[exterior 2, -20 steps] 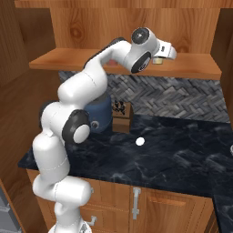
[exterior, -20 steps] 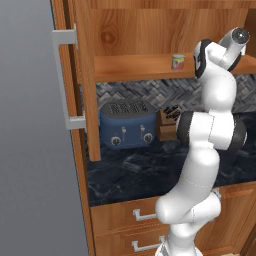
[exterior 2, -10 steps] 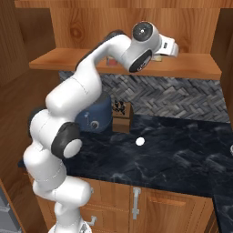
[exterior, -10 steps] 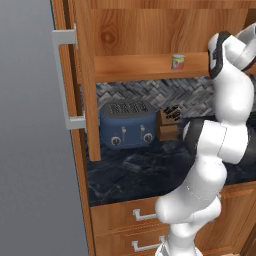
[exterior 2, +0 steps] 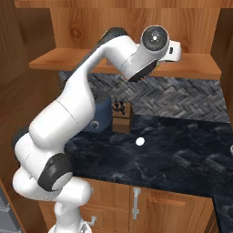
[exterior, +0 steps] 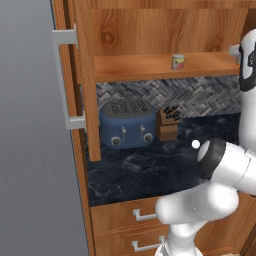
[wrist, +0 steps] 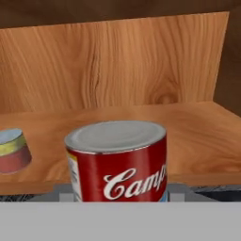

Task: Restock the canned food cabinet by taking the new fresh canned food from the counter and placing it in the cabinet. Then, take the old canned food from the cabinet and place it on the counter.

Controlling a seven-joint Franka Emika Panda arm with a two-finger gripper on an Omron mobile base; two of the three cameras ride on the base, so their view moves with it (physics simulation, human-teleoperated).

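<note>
1. Gripper [wrist: 117, 197] sat at the shelf's front edge, jaws clamped on the red can [wrist: 118, 160]; fingers mostly hidden behind it.
2. Red can stood upright, close to the camera, its base level with the shelf [wrist: 188, 127] lip.
3. Other can [wrist: 13, 150] rested on the same shelf, well apart to one side; already stocked.
4. Judgement: the step was carrying the red can out. Best lift slightly, draw straight back clear of the lip, stay level, keep clear of the other can.
5. Counter [exterior 2: 182, 154] below had open room beside the toaster [exterior: 127, 125] for set-down.
</note>
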